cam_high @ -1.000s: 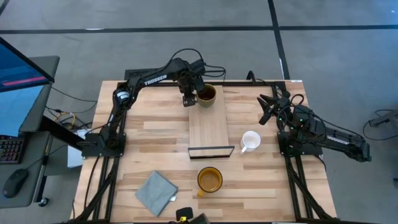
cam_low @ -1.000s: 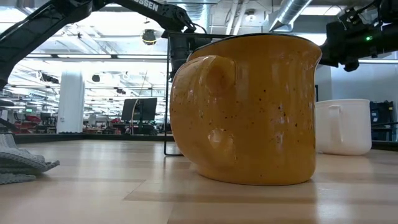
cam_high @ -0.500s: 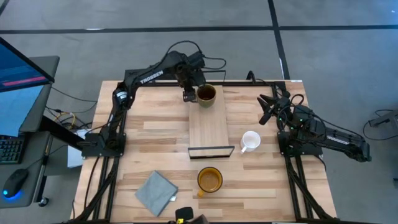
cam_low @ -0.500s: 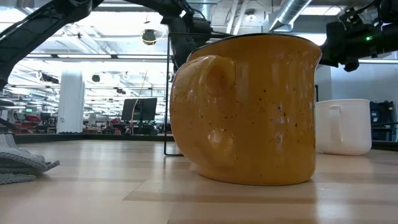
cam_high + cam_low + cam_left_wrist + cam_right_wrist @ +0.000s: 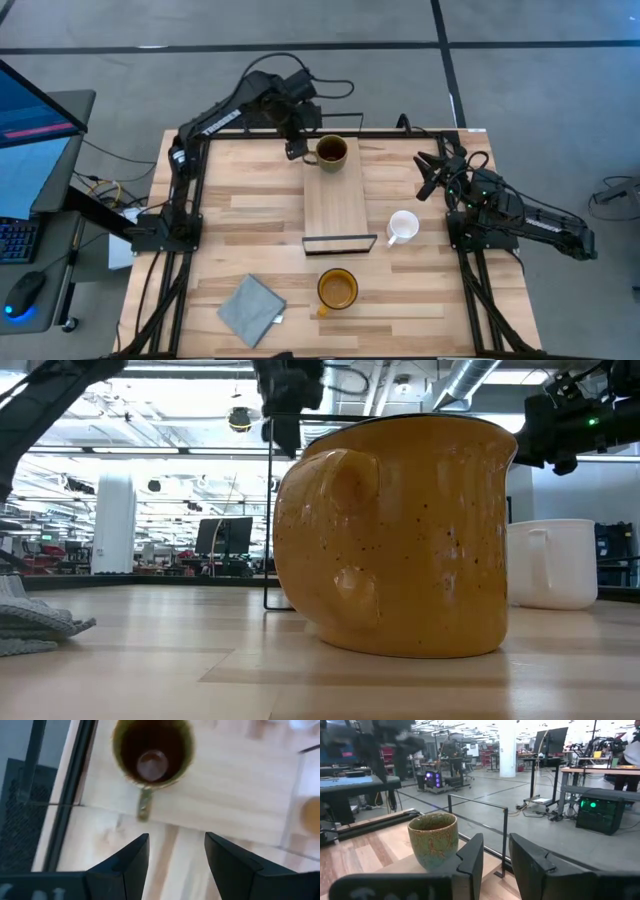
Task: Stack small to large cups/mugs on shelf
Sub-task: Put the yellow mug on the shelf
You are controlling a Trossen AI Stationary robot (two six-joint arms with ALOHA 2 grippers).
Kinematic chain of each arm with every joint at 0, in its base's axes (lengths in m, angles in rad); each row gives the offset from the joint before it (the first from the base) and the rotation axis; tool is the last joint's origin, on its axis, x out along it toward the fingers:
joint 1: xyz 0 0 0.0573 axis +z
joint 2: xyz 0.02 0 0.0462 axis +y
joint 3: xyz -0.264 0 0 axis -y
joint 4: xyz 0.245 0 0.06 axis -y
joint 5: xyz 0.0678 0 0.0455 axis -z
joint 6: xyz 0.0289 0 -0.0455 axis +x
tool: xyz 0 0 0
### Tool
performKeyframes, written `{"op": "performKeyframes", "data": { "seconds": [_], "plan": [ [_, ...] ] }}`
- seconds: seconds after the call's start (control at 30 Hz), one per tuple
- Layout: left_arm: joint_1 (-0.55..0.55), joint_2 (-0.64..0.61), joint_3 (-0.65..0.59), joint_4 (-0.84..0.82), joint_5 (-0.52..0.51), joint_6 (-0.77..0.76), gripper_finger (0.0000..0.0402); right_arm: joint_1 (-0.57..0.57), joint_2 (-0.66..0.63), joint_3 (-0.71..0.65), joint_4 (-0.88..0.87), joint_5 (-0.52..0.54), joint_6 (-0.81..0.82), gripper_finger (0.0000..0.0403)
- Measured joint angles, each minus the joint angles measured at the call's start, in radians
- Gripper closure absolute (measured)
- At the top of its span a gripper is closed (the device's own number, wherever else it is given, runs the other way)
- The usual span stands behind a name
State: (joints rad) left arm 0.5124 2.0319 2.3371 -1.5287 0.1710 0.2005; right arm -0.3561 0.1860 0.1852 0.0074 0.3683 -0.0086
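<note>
The olive-brown mug (image 5: 331, 152) stands upright on the far end of the light-wood shelf plank (image 5: 336, 205). It also shows in the left wrist view (image 5: 152, 755) and the right wrist view (image 5: 434, 845). My left gripper (image 5: 294, 149) hovers open and empty just left of the mug, whose handle (image 5: 144, 804) points toward it. The white mug (image 5: 403, 226) stands on the table right of the shelf. The yellow-orange mug (image 5: 338, 288) stands near the front, past the shelf's black wire frame (image 5: 340, 242). My right gripper (image 5: 430, 175) waits at the right, its fingers a little apart.
A grey-blue cloth (image 5: 250, 310) lies at the front left of the table. The low view is filled by the yellow-orange mug (image 5: 400, 530), with the white mug (image 5: 550, 565) behind it. The shelf's middle (image 5: 336, 195) is bare wood.
My left gripper has drawn back from the olive-brown mug, going up and toward the table's far left. The mug has stayed upright on the shelf's far end.
</note>
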Motion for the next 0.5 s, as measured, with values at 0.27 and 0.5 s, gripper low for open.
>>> {"op": "performKeyframes", "data": {
  "seconds": [0.27,0.5],
  "plan": [
    [-0.152,-0.06,0.0,0.009,0.008,-0.099,0.0219,0.0,0.0,0.0,0.0,0.0,0.0,0.0284],
    [-0.321,-0.064,0.0,0.009,-0.049,-0.209,0.0219,0.0,0.0,0.0,0.0,0.0,0.0,0.0284]
  ]
}}
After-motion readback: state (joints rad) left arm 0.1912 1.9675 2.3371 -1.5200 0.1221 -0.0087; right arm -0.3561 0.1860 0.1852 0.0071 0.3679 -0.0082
